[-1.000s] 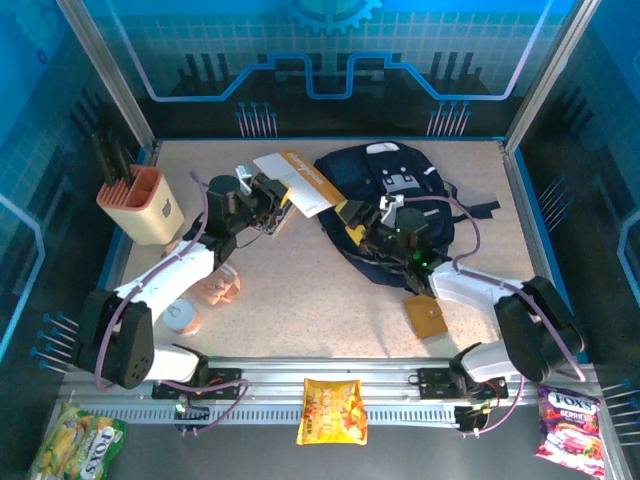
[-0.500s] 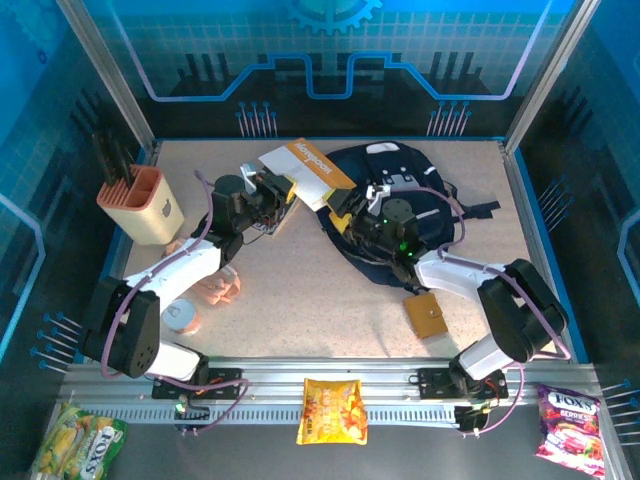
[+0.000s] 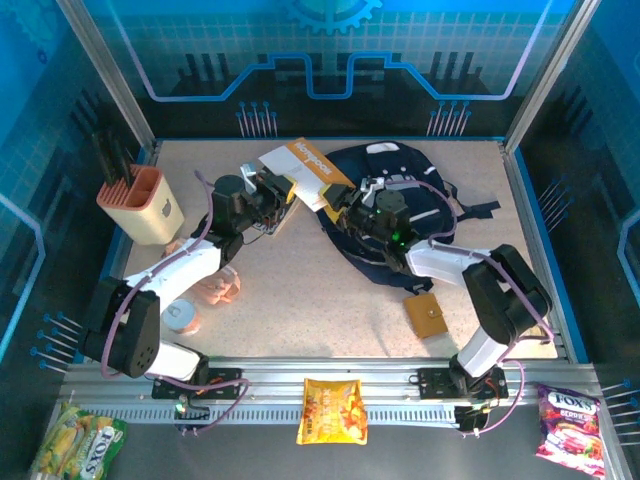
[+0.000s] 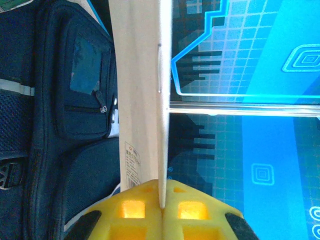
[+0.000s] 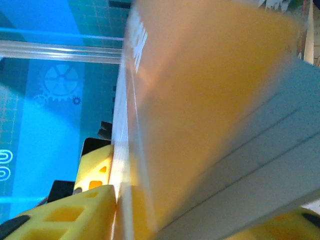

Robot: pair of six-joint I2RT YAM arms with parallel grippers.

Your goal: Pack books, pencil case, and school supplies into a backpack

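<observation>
A thin orange-and-white book (image 3: pixel 308 170) hangs tilted over the table at the left edge of the navy backpack (image 3: pixel 420 195). My left gripper (image 3: pixel 277 190) is shut on the book's near-left corner. In the left wrist view the yellow jaws (image 4: pixel 162 202) pinch the book's pale edge (image 4: pixel 142 75), with the backpack (image 4: pixel 55 125) to the left. My right gripper (image 3: pixel 352 208) is over the backpack at the book's right side. In the right wrist view the orange cover (image 5: pixel 210 100) passes slantwise between its spread yellow fingers (image 5: pixel 65 212). A tan-brown square school supply (image 3: pixel 427 315) lies near the right arm.
A peach-and-cream holder (image 3: pixel 140 203) with black tools stands at the far left. Pink items (image 3: pixel 215 288) and a small round thing (image 3: pixel 182 316) lie by the left arm. Snack bags sit outside the front rail: yellow (image 3: pixel 334 410), pink (image 3: pixel 570 425), green-yellow (image 3: pixel 75 440).
My right gripper has moved up and left from the backpack's front to the book's right edge, and its jaws have narrowed round the book. The left gripper swung the book slightly toward the backpack.
</observation>
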